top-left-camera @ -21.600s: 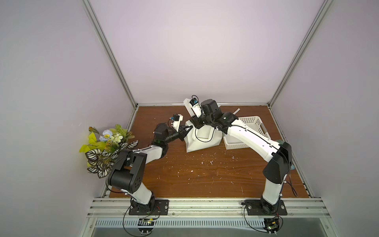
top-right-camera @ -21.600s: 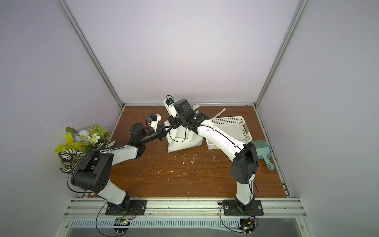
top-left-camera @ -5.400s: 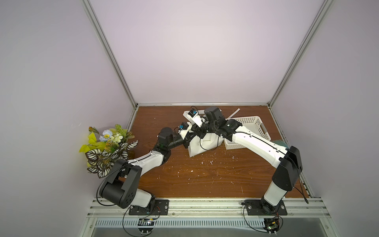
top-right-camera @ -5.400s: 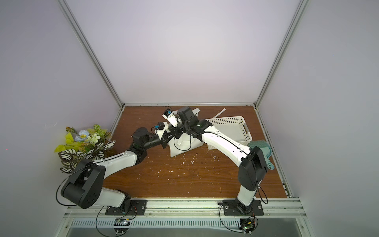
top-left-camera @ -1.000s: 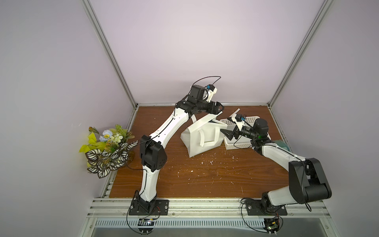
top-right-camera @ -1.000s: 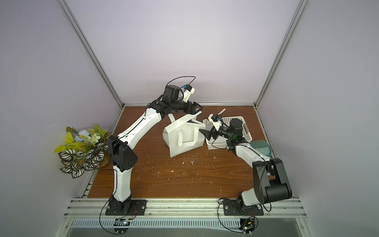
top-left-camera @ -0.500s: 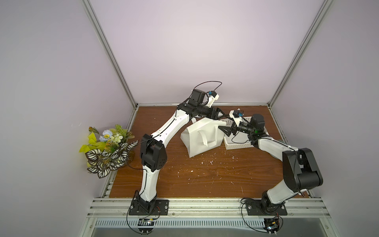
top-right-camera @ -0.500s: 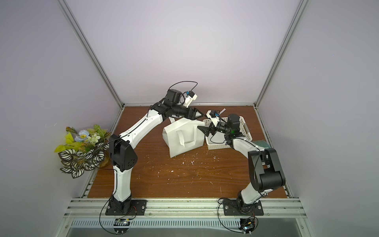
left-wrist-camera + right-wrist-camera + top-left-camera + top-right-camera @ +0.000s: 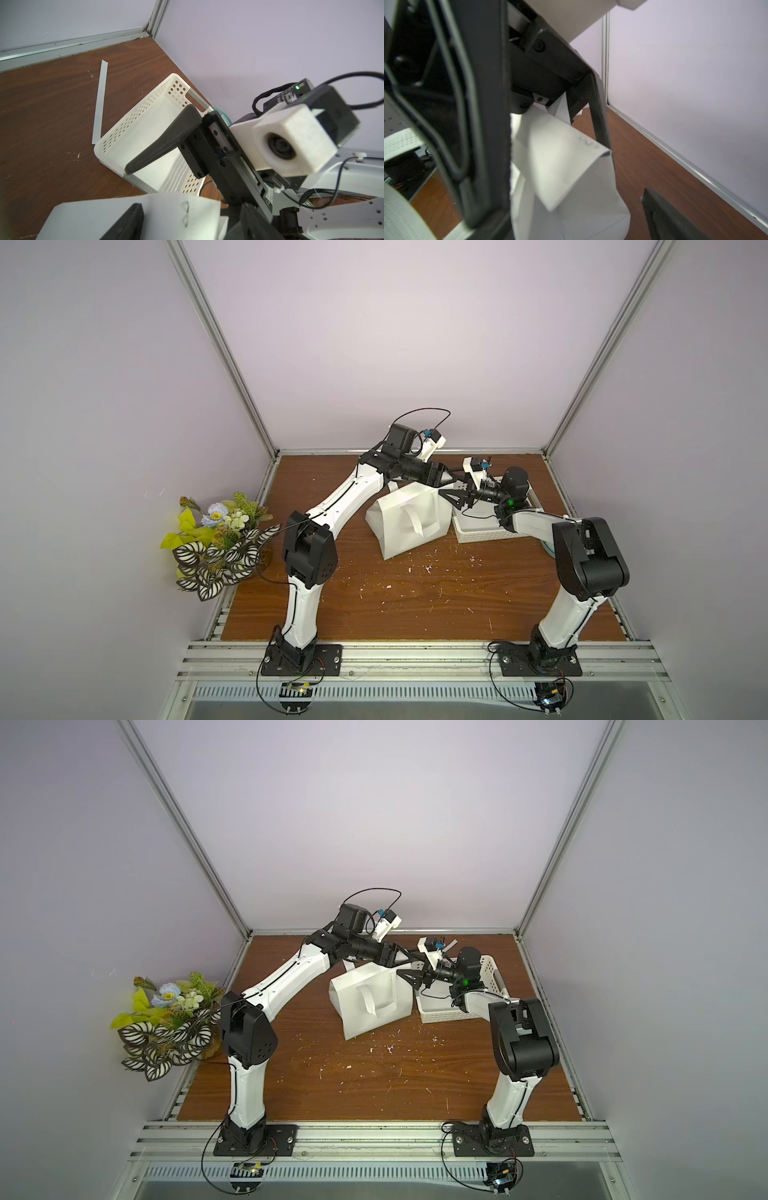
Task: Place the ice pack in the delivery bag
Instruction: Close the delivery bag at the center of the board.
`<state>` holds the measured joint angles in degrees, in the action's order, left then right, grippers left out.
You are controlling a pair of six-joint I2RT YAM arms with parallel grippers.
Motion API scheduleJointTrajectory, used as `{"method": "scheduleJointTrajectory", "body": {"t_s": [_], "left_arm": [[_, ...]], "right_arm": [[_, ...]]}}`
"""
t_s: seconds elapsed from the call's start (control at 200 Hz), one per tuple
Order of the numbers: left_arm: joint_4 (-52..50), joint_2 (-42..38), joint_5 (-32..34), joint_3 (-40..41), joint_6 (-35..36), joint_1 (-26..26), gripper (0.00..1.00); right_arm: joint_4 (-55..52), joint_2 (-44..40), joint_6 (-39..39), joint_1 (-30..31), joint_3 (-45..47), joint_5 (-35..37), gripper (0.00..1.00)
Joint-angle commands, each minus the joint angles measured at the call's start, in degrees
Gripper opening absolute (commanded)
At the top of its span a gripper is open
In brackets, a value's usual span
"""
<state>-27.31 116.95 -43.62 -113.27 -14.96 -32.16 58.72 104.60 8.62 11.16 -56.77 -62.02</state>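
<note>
Right pincer point(image 9: 452, 498) has edged nearer left pincer point(image 9: 452, 480) above delivery bag point(image 9: 409, 519)

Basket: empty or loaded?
Empty where visible: the left wrist view shows bare white floor inside the basket; part is hidden.

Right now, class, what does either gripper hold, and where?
Nothing: left gripper and right gripper both stand open; the delivery bag's top flap lies between the left jaws.

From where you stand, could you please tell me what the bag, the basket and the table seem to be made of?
Bag: matte white fabric, probably; it creases and folds softly.
Basket: rigid white plastic, by its moulded rows of holes.
Table: brown wood or wood-look laminate, with visible grain.
</note>
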Motion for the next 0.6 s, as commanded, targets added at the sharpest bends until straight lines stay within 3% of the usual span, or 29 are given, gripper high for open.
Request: {"method": "scheduleJointTrajectory", "body": {"t_s": [0.0,0.25,0.38,0.596], "left_arm": [[-1.74,-2.24,-1.13,0.54,1.40,-0.53,0.74],[-2.06,-1.90,-0.69,0.60,1.32,-0.60,0.73],[-2.06,-1.61,-0.85,0.33,1.10,-0.54,0.73],[-2.13,-1.81,-0.91,0.19,0.81,-0.62,0.73]], "right_arm": [[13.26,1.14,10.55,0.09,-2.14,-4.36,0.85],[20.66,5.41,17.58,1.54,-3.53,-7.01,0.74],[21.54,6.05,18.60,2.10,-3.91,-7.29,0.74],[20.20,7.12,18.28,2.47,-4.98,-7.40,0.59]]}}
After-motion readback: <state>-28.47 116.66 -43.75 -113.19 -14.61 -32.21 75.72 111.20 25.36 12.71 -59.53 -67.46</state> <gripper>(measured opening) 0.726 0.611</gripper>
